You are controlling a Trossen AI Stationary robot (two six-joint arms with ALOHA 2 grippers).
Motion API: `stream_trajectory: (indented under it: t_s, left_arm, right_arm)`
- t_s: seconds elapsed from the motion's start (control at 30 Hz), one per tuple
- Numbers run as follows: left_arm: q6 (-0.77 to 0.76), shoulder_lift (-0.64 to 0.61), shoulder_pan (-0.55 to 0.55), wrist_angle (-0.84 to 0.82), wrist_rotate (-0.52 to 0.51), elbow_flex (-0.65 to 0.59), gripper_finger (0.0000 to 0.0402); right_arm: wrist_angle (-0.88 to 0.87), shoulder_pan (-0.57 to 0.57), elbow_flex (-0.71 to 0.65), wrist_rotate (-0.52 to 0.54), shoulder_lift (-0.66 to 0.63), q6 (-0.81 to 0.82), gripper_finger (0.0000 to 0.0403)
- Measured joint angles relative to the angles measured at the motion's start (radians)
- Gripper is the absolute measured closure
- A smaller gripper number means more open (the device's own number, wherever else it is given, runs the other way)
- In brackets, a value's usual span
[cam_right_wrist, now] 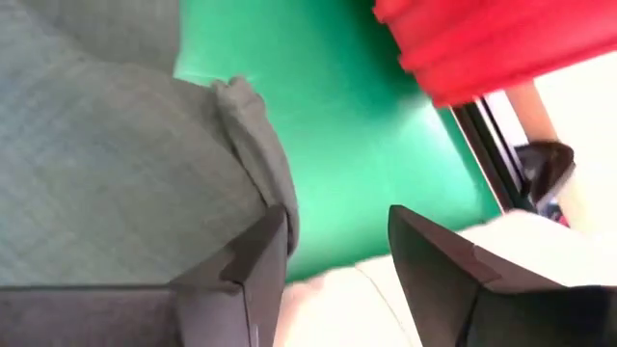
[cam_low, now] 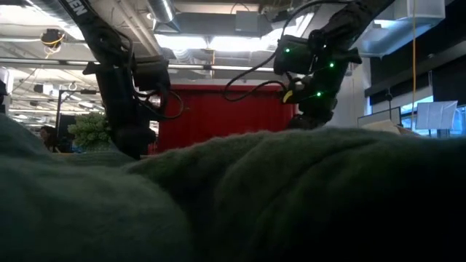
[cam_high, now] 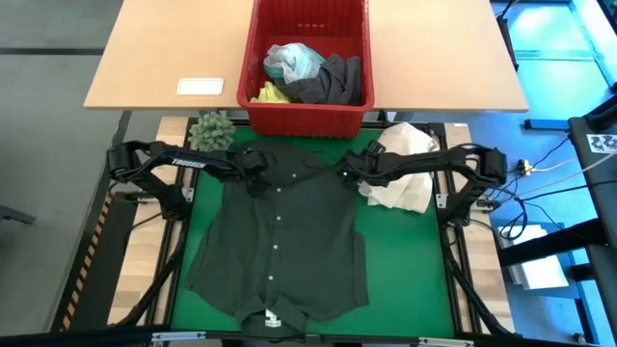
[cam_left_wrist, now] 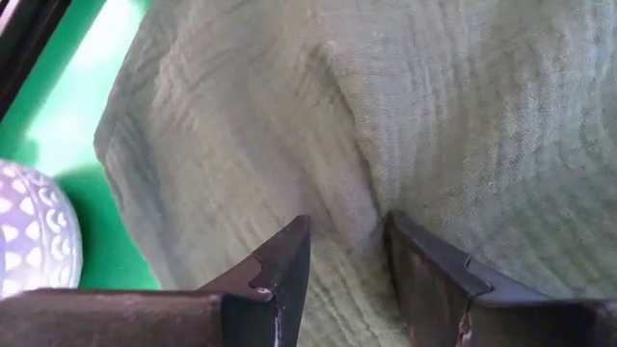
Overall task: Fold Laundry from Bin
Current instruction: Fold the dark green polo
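we see the dark green shirt spread flat on the green worktop, just in front of the red bin that holds more laundry. our left pincer stands part open over the shirt. our right pincer stands spread at the shirt's edge, gripping nothing.

Dark green-black shirt lies spread flat, buttons up, on my green worktop; red bin just beyond its hem holds turquoise, yellow and grey garments, crumpled
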Motion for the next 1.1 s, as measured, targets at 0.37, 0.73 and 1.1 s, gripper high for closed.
stream_trajectory:
  t_s: [0.37, 0.73, 1.1]
  left_arm:
    - [-0.081, -0.009, -0.005, -0.052, -0.04, -0.003, 0.0266]
    - [-0.073, -0.102, -0.029, -0.013, -0.057, -0.008, 0.0266]
    - [-0.075, -0.105, -0.084, -0.004, -0.038, -0.006, 0.0266]
  right_arm:
    - [-0.047, 0.0, 0.0, 0.007, -0.084, 0.043, 0.0221]
    - [0.071, 0.0, -0.001, -0.091, -0.128, 0.009, 0.0221]
    - [0.46, -0.025, -0.144, -0.277, -0.086, -0.082, 0.0221]
